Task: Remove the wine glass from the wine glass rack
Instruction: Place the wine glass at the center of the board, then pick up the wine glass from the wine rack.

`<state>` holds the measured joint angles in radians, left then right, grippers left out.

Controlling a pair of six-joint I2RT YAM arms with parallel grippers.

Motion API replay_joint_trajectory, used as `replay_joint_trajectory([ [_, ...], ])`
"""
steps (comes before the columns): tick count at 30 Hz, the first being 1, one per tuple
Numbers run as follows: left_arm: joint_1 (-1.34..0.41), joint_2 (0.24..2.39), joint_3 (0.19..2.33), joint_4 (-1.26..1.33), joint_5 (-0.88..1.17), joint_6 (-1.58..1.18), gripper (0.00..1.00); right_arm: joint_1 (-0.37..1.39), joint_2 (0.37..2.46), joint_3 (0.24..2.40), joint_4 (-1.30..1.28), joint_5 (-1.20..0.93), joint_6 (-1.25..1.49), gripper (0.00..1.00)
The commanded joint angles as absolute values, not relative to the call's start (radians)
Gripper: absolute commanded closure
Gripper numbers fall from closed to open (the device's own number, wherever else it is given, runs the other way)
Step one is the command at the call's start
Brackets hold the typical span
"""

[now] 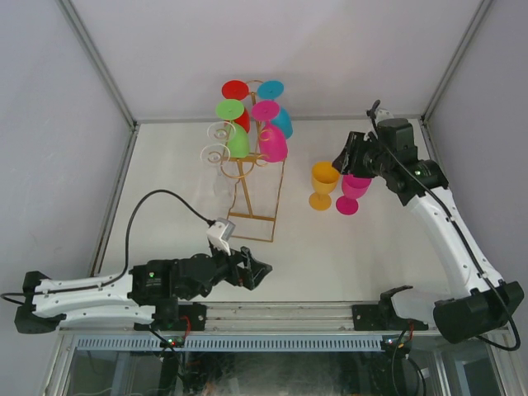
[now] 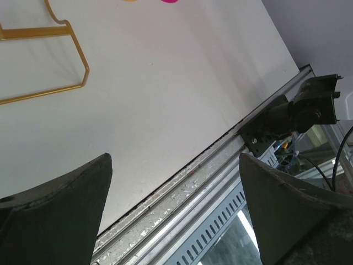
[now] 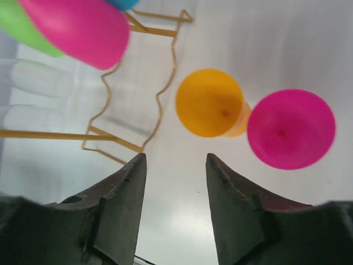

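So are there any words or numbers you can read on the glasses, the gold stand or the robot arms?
There is no text to read in any view.
Orange glass and pink glass: plain colour, no print.
Hanging glasses: plain, no print.
Gold stand: bare wire, no label.
Left arm and right arm: no label or number shows.

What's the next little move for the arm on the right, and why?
Probably lift the right end effector straight up, clear of the pink glass. Its jaws stand apart with nothing between them, and that glass stands upright on the table beside the orange glass, so a gentle retreat should avoid knocking either.
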<state>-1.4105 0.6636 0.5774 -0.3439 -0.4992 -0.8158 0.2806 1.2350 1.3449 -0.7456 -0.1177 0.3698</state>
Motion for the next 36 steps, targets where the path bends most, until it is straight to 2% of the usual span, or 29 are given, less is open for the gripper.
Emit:
replay_joint_trajectory([
  [1,-1.405,0.598,0.619,-0.377,-0.577,-0.787,0.00,0.270,1.183,1.375,-0.619,-0.301,0.498,0.51],
  [6,-1.405,0.519,0.574,-0.407,-0.600,-0.802,0.00,0.265,1.139,1.260,-0.370,-0.437,0.719,0.48],
  [12,-1.405,0.445,0.530,-0.429,-0.600,-0.845,0.00,0.265,1.167,1.212,-0.172,-0.495,0.898,0.34],
  [14,-1.405,0.435,0.519,-0.429,-0.600,-0.853,0.00,0.267,1.187,1.213,-0.123,-0.505,0.949,0.26],
  [15,-1.405,0.434,0.515,-0.429,-0.600,-0.854,0.00,0.269,1.197,1.213,-0.102,-0.503,0.972,0.17],
  [16,-1.405,0.434,0.513,-0.430,-0.598,-0.856,0.00,0.273,1.207,1.213,-0.083,-0.495,0.997,0.15],
  [17,-1.405,0.438,0.512,-0.431,-0.598,-0.857,0.00,0.279,1.217,1.213,-0.069,-0.481,1.016,0.08],
  [19,-1.405,0.445,0.516,-0.431,-0.592,-0.857,0.00,0.300,1.233,1.223,-0.056,-0.436,1.034,0.01],
  [26,-1.405,0.475,0.538,-0.437,-0.574,-0.836,0.00,0.363,1.292,1.255,-0.023,-0.234,1.115,0.01],
  [36,-1.405,0.492,0.543,-0.439,-0.566,-0.830,0.00,0.415,1.500,1.456,-0.015,-0.180,1.201,0.00],
])
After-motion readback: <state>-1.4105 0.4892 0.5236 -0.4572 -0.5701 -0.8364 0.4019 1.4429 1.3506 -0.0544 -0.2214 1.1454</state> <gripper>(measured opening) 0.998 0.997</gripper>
